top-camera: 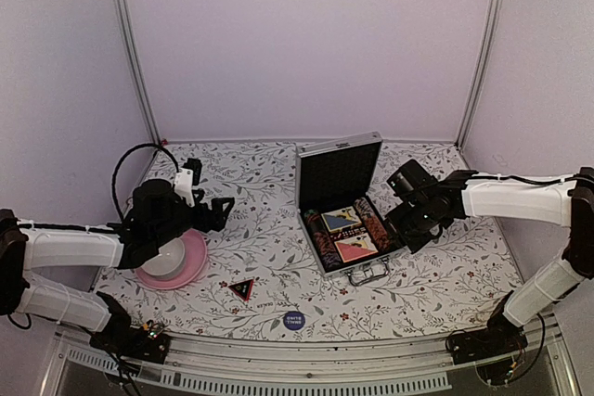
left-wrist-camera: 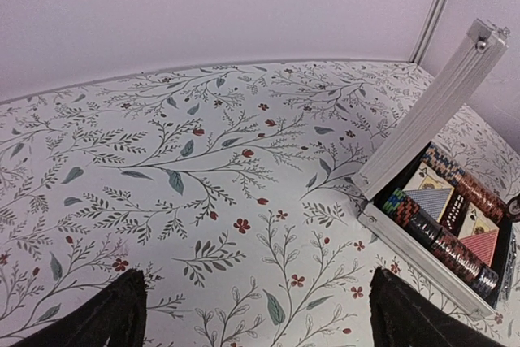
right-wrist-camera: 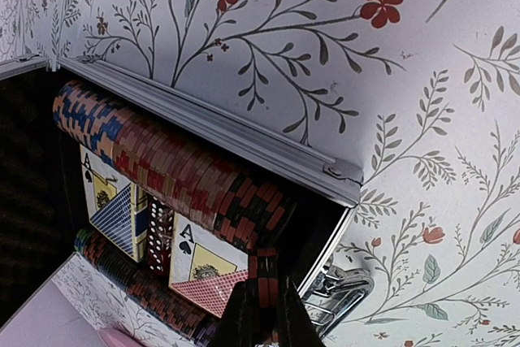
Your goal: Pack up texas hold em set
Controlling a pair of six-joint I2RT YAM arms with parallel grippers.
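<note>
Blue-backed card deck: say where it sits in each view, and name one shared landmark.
Top external: blue-backed deck, right of centre, inside the open case.
Left wrist: deck at the right edge, beside the raised lid.
Right wrist: deck at lower left, under the chip row.
Shared landmark: the red-backed deck beside it, in all three.

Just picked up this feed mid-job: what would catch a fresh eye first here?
The open silver case right of centre stands out first, its lid upright and its base packed with striped chips and two card decks. Next come the red-black triangle and the blue disc, lying loose on the flowered table near its front edge, outside the case.
</note>
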